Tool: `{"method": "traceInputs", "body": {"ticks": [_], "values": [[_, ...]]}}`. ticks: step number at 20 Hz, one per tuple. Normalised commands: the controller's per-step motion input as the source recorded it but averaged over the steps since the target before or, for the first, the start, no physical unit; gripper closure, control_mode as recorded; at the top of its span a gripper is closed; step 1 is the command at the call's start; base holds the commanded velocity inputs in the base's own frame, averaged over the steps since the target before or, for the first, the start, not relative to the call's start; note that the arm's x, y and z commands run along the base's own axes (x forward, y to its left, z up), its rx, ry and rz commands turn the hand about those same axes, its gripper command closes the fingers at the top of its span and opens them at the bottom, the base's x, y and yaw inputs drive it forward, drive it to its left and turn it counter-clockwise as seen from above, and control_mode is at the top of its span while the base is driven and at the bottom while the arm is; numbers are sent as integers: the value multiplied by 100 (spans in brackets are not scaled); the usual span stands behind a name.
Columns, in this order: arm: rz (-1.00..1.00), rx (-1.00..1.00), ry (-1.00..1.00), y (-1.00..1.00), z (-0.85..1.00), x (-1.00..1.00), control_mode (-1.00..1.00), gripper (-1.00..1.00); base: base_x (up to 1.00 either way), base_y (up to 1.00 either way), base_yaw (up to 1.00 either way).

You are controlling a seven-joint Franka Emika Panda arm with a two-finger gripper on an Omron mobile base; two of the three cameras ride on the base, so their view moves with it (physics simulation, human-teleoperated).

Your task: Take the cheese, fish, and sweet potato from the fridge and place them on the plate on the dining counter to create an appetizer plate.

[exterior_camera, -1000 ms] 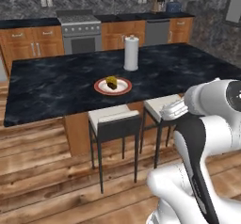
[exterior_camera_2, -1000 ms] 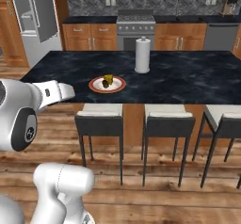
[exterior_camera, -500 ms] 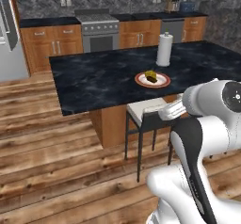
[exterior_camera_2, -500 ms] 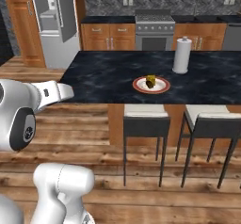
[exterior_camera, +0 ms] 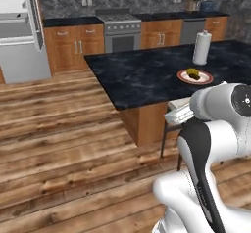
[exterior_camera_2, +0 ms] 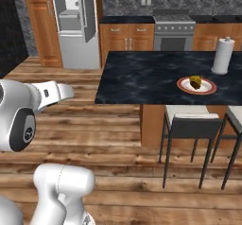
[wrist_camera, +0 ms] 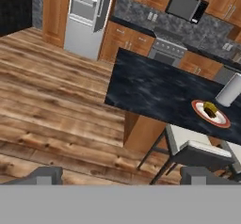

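The plate (exterior_camera_2: 197, 86) lies left of the middle of the dining counter (exterior_camera_2: 151, 73), also seen as the plate (exterior_camera: 195, 76) (wrist_camera: 210, 114). On it sits the yellow cheese (exterior_camera_2: 195, 81) (wrist_camera: 209, 108), with a small dark thing against it, too small to tell what. The fridge (exterior_camera_2: 75, 44) (exterior_camera: 19, 56) (wrist_camera: 82, 35) stands far off across the wooden floor with its door open and white shelves showing; nothing on them can be made out. My gripper (wrist_camera: 121, 176) is open and holds nothing, well short of the counter.
A white paper-towel roll (exterior_camera_2: 222, 55) stands on the counter behind the plate. Stools (exterior_camera_2: 191, 117) are tucked under the counter's near edge. A steel stove (exterior_camera_2: 172, 30) and wooden cabinets (exterior_camera_2: 125, 37) line the back wall. Wooden floor (exterior_camera_2: 71, 125) stretches toward the fridge.
The whole picture has slid to the right as the base moved left: counter and plate now sit at the right, and the fridge has come further into view. The arm keeps its pose.
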Motion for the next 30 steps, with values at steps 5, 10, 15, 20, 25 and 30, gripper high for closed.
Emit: {"method": "traceInputs", "body": {"ticks": [5,10,15,20,25,30], "values": [[0,0,0,0,0,0,100,-100,6,100,0],[0,0,0,0,0,0,100,-100,16,100,0],[0,0,0,0,0,0,100,-100,29,100,0],[0,0,0,0,0,0,100,-100,43,100,0],[0,0,0,0,0,0,100,-100,80,98,0],[0,0,0,0,0,0,100,-100,99,62,0]]}}
